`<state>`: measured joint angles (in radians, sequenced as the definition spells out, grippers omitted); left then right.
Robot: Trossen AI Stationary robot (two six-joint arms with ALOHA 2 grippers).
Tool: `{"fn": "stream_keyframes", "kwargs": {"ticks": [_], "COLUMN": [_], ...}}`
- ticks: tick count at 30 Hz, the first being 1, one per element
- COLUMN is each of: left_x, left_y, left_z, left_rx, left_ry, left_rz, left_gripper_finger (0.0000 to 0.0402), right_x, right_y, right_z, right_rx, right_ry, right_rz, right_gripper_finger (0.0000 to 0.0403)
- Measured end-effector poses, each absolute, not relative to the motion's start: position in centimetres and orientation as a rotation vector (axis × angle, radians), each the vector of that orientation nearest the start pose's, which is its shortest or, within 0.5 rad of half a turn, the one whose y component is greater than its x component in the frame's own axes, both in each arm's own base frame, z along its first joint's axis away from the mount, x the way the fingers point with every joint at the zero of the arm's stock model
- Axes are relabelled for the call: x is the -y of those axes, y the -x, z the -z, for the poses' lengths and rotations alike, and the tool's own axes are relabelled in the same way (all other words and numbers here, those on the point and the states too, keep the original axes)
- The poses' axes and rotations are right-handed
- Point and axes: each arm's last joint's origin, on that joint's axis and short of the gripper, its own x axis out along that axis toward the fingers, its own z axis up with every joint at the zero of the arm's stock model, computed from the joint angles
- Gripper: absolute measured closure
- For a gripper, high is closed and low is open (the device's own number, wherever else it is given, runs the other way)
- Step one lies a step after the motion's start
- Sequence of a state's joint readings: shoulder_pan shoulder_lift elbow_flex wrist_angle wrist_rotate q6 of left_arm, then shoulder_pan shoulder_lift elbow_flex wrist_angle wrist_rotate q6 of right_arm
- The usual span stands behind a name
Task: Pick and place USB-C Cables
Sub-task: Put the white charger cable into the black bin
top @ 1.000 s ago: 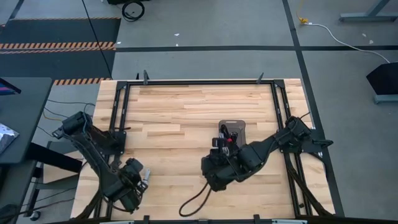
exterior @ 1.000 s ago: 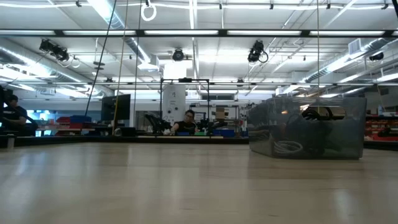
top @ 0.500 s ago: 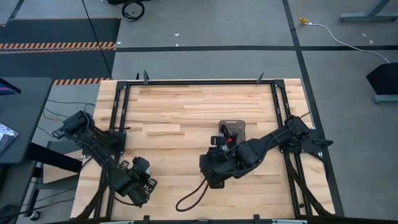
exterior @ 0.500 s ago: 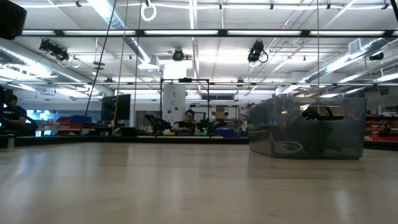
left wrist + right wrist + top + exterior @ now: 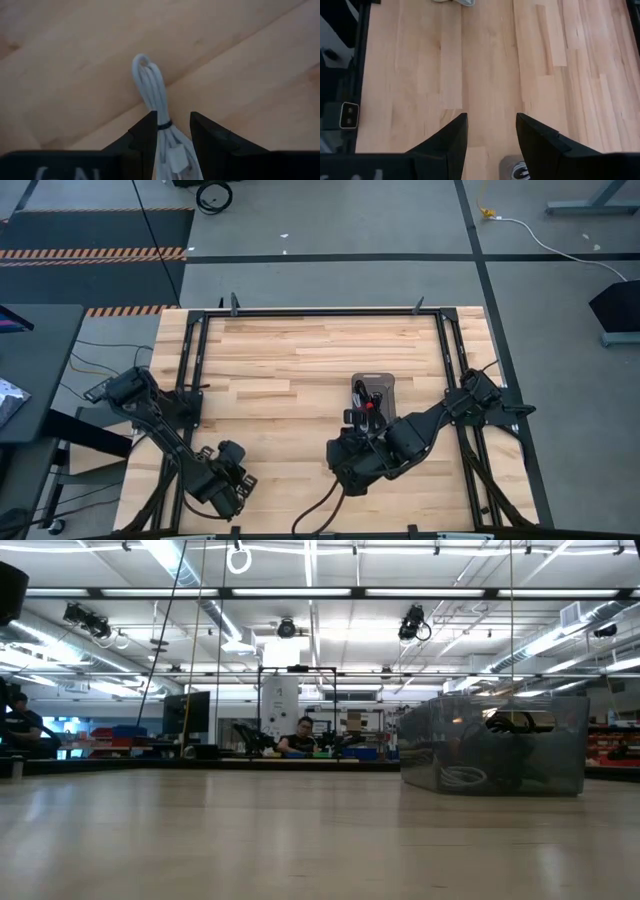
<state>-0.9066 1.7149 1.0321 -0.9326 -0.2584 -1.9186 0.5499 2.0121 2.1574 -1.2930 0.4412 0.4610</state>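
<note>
Matt wooden table [image 5: 300,360] (pale planks), translucent plastic tray [image 5: 495,745].

Grey floor [image 5: 330,230], striped mat [image 5: 95,253], ceiling strip lights [image 5: 300,592].

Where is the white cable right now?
The white cable sits between the left gripper's fingers in the left wrist view, over the wooden table. That gripper is at the table's near left corner in the high view.

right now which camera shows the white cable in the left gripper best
The left wrist view: the white cable sits coiled between the left gripper's fingers. The high view hides it under that arm; the low and right wrist views don't show it.
</note>
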Motion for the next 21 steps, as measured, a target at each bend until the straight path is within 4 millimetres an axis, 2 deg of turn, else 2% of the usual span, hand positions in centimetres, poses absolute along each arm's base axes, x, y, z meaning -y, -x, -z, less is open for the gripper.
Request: {"fn": "stream_keyframes", "kwargs": {"ticks": [8,16,21], "left_x": [21.4,21.0,20.5], "left_y": [-17.7,-17.3,-17.0], "left_z": [-16.0,-13.7,-13.2], "left_rx": [-1.179,-1.180,-1.175], "left_ry": [0.651,0.723,0.704], "left_rz": [-0.847,-0.802,-0.801], "left_gripper_finger": [0.0278,0.0278,0.0278], "right_x": [-20.1,-20.1,-19.9], "right_y": [-35.2,-35.2,-35.5], "right_z": [-35.2,-35.2,-35.2], "right_rx": [-0.985,-0.986,-0.979], "right_ry": [0.114,0.124,0.123], "right_rz": [0.141,0.136,0.136], "right_gripper_finger": [0.0229,0.0229,0.0229]}}
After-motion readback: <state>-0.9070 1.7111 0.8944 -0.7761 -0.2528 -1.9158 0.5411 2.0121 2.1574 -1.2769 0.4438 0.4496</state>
